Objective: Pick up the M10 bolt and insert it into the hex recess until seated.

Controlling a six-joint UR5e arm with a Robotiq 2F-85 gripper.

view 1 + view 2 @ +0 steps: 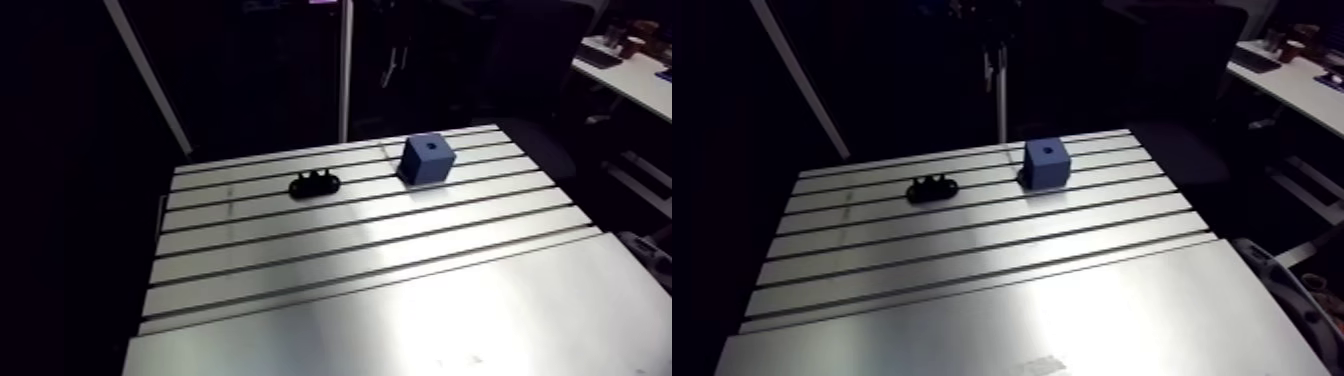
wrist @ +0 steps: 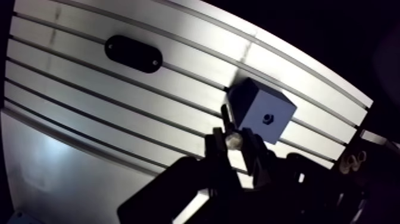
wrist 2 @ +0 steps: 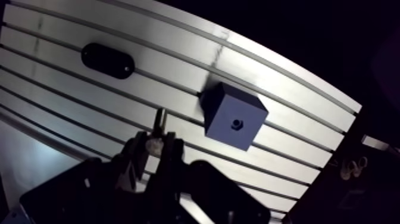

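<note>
In the wrist view I have the gripper (image 2: 234,145) clamped on the bolt (image 3: 158,122), held just beside the blue block (image 2: 262,110) and not yet in its recess (image 2: 269,117). In the arm view the block sits upper right of centre on the table (image 1: 400,300), with a black holder (image 1: 315,184) well apart to its left.

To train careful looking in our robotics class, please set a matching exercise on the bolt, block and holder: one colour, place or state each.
Things: 1 bolt; 2 block; 3 holder.
Descriptions: A blue, hole in one face; B black, lying on the table; C clamped in the end effector.
Pairs: 1-C, 2-A, 3-B.
</note>
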